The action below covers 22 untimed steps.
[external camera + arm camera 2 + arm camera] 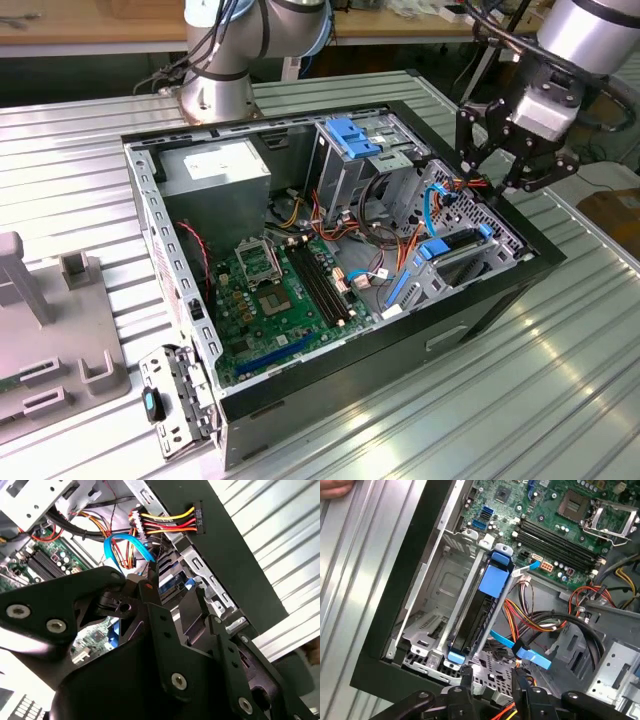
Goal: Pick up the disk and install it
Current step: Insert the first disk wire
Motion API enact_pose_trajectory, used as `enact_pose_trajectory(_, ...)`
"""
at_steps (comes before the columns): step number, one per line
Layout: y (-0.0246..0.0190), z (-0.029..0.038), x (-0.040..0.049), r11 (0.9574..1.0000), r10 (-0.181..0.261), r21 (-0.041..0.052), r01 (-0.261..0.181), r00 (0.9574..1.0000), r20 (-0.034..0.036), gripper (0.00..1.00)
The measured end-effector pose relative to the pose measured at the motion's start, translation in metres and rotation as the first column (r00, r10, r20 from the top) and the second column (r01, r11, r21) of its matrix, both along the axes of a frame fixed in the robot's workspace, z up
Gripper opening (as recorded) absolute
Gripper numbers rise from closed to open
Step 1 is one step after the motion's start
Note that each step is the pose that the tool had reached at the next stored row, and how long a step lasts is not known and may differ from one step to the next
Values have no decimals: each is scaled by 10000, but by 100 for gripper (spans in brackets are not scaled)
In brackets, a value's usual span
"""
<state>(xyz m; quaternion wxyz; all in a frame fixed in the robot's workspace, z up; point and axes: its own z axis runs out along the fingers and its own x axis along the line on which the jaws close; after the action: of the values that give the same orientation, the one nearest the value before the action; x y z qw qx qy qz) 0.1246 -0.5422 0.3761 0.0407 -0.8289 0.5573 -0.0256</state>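
Disk [480, 615] noted on edge in the drive bay, just beyond gripper [493, 686]; fingers [521, 685] parted, nothing held.

Disk [478, 620] dark, with bright blue rails and tab. Motherboard [262, 300] green, black slots. Wire bundle [165, 522] red, yellow, orange, black. Flat data cable [122, 542] light blue. Computer case [470, 320] black outside, grey inside. Gripper [490, 178] black. Table [520, 400] silver, ribbed stripes. Power supply [215, 170] grey, white label.
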Motion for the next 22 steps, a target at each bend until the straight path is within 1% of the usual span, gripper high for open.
enact_pose_trajectory(1, 2, -5, -2, 9978, -667, -22, 667, 9978, 2, 44)
enact_pose_trajectory(2, 2, -6, -7, 9978, -668, -20, 668, 9978, 1, 44)
enact_pose_trajectory(3, 8, -6, -46, 9978, -666, -20, 666, 9978, 2, 44)
enact_pose_trajectory(6, 38, -8, -209, 9978, -668, -22, 668, 9978, 12, 44)
enact_pose_trajectory(8, 48, -10, -255, 9972, -751, -24, 751, 9972, 12, 44)
enact_pose_trajectory(10, 48, -16, -259, 9915, -1298, -25, 1298, 9915, 12, 44)
enact_pose_trajectory(12, 48, -20, -258, 9872, -1592, -24, 1592, 9872, 12, 44)
enact_pose_trajectory(13, 48, -24, -258, 9808, -1952, -24, 1952, 9808, 12, 44)
enact_pose_trajectory(14, 48, -29, -258, 9710, -2389, -24, 2389, 9710, 12, 44)
enact_pose_trajectory(15, 48, -32, -258, 9652, -2615, -25, 2615, 9652, 12, 44)
enact_pose_trajectory(16, 48, -33, -259, 9612, -2758, -24, 2758, 9612, 12, 44)
enact_pose_trajectory(17, 48, -32, -264, 9593, -2825, -26, 2825, 9593, 12, 44)
enact_pose_trajectory(19, 50, -32, -269, 9585, -2851, -26, 2851, 9585, 12, 44)
enact_pose_trajectory(20, 53, -33, -280, 9564, -2921, -25, 2921, 9564, 12, 44)
enact_pose_trajectory(22, 54, -36, -301, 9447, -3279, -25, 3279, 9447, 12, 44)
